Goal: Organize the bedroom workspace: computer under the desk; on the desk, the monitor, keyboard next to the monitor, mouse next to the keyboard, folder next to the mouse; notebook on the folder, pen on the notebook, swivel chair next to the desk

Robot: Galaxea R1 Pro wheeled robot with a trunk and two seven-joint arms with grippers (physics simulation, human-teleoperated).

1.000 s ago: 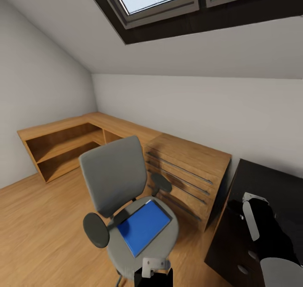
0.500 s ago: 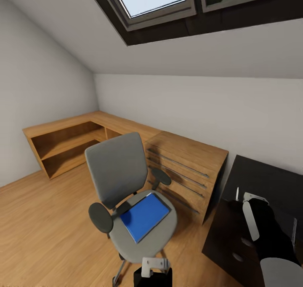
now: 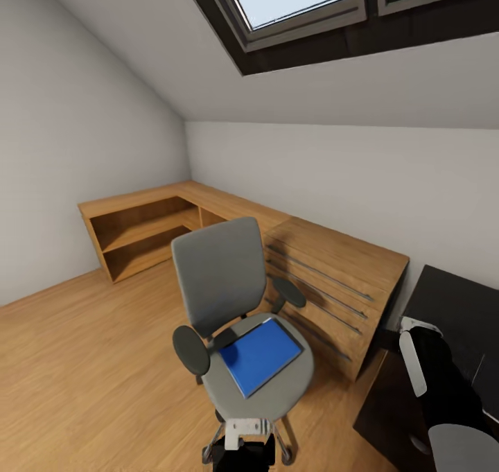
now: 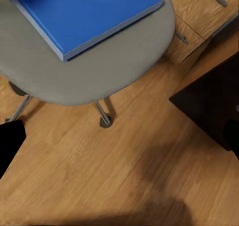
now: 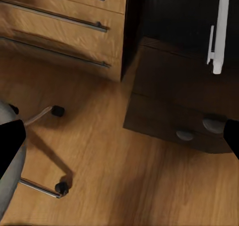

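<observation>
L gripper [image 3: 244, 436] hangs low just in front of swivel chair [image 3: 229, 299] w/ folder [image 3: 260, 355]; R arm [image 3: 443, 396] raised beside it; jaw state: can't tell.

You face a sloped white ceiling with a skylight [image 3: 294, 1], wooden floor [image 3: 83, 361], corner shelving [image 3: 142, 229] and a wooden drawer unit [image 3: 333, 285].

My right arm [image 3: 443, 389] is glossy black with a white panel along the forearm and a pale grey rounded cap nearest me. My left arm [image 3: 244, 444] is black too, topped by a small white bracket (two dark holes).
</observation>
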